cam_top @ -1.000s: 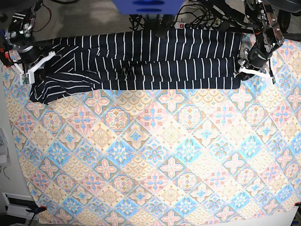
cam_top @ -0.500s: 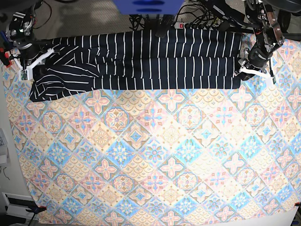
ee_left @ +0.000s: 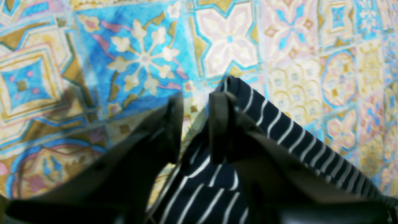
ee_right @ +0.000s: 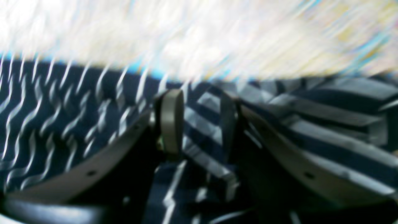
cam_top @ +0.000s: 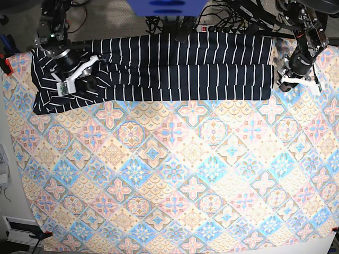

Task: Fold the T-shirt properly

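Note:
The T-shirt, dark navy with thin white stripes, lies as a long folded band along the table's far edge. Its right-hand corner lies on the table below my left gripper. That gripper is open, with tablecloth showing in the gap. In the base view the left gripper sits just off the shirt's right end. My right gripper is open above striped fabric; its view is blurred. In the base view the right gripper hovers over the shirt's left part.
A pastel diamond-patterned tablecloth covers the whole table. Cables and a blue machine part sit behind the far edge. The shirt's left end reaches almost to the cloth's left border.
The right gripper opened, letting go of the shirt's left end, and moved right over the shirt. That end now lies flatter. The left gripper shifted slightly right.

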You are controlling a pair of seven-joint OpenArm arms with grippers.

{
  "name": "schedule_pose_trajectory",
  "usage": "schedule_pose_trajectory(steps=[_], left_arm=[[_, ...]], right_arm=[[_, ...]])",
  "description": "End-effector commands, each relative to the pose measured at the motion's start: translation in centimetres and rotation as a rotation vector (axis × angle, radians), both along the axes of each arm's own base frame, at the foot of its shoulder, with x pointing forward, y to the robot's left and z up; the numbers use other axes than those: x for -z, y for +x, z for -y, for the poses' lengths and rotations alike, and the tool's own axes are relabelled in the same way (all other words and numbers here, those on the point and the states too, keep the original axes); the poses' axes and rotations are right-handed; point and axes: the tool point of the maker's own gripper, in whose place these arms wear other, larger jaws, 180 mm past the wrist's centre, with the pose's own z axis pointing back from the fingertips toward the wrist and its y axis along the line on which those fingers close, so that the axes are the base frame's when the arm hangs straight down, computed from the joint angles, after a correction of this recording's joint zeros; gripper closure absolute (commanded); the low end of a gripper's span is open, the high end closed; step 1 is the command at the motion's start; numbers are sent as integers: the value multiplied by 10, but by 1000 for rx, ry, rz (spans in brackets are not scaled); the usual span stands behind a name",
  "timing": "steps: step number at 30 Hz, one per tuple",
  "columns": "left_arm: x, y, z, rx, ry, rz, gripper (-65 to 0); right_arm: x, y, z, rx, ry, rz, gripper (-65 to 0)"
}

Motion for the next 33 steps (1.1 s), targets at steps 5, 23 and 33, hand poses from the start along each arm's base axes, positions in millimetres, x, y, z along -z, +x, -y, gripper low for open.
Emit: schedule_pose_trajectory(steps=[5, 23, 33], left_arm=[[-12, 1, -6, 11, -10, 34, -407], [34, -15, 35, 119, -118, -135, -484], [73, -27, 55, 134, -195, -241, -336]], right_arm=[[-5, 11, -37, -91, 56, 39, -188], [1, 12, -40, -94, 65, 26, -188], [0, 13, -40, -94, 65, 27, -188]])
